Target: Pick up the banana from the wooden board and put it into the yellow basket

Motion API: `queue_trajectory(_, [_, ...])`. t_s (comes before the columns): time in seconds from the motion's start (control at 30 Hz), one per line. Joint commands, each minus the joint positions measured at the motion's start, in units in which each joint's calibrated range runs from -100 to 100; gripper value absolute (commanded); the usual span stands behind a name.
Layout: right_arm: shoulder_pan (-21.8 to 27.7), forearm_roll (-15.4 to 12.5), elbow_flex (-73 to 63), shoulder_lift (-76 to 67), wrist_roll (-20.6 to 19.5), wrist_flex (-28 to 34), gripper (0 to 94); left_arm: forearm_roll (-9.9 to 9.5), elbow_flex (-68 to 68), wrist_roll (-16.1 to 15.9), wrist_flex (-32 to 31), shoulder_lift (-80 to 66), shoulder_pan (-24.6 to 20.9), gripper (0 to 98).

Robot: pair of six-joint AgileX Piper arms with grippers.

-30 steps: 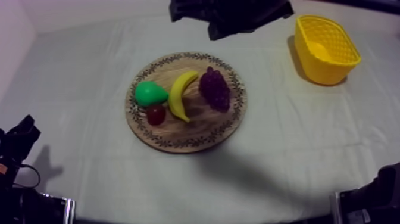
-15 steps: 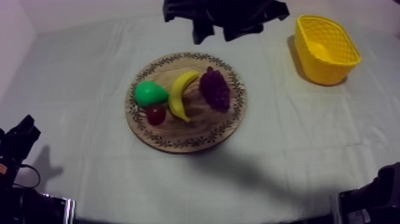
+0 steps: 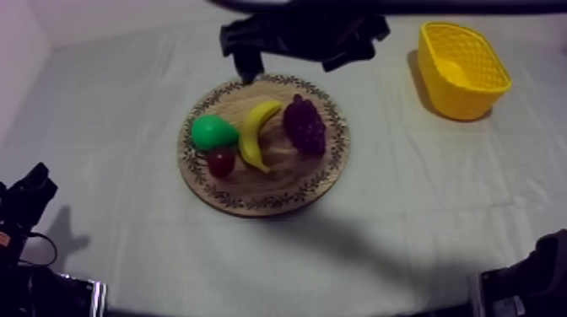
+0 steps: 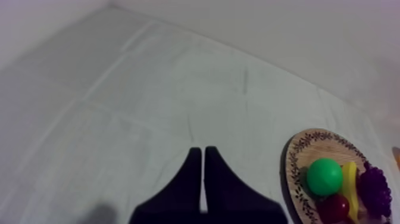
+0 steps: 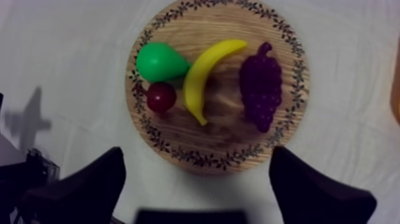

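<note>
The curved yellow banana (image 3: 256,133) lies on the round wooden board (image 3: 278,199) at frame centre, between the green pear (image 3: 213,132) and the purple grape bunch (image 3: 305,126). The yellow basket (image 3: 447,93) stands upper right. The right end effector (image 5: 197,158) hangs spread above the board; the left end effector (image 4: 202,154) is pressed together.

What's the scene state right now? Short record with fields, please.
banana: lying on the wooden board, between pear and grapes, not gripped
small red fruit: on the board, beside the pear
yellow basket: upright, at the table's far right, apart from the board
left gripper: shut on nothing, over bare cloth
right gripper: open, over the board's rim
progress: banana not yet picked
</note>
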Motion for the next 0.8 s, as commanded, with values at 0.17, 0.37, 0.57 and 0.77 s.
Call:
queue_trajectory(0.17, [0.7,-1.0,2.0,6.3,0.7,-6.6,61.8,-0.03,0.0,0.0,0.0,0.0,0.0,0.1])
queue_trajectory(0.37, [1.3,-1.1,1.6,12.7,0.7,-10.7,60.3,-0.03,0.0,0.0,0.0,0.0,0.0,0.1])
queue_trajectory(0.57, [1.5,-1.1,-1.6,19.6,0.5,-13.1,60.5,-0.03,0.0,0.0,0.0,0.0,0.0,0.1])
queue_trajectory(0.77, [2.1,-1.3,-5.8,26.4,0.2,-14.7,60.1,-0.03,0.0,0.0,0.0,0.0,0.0,0.1])
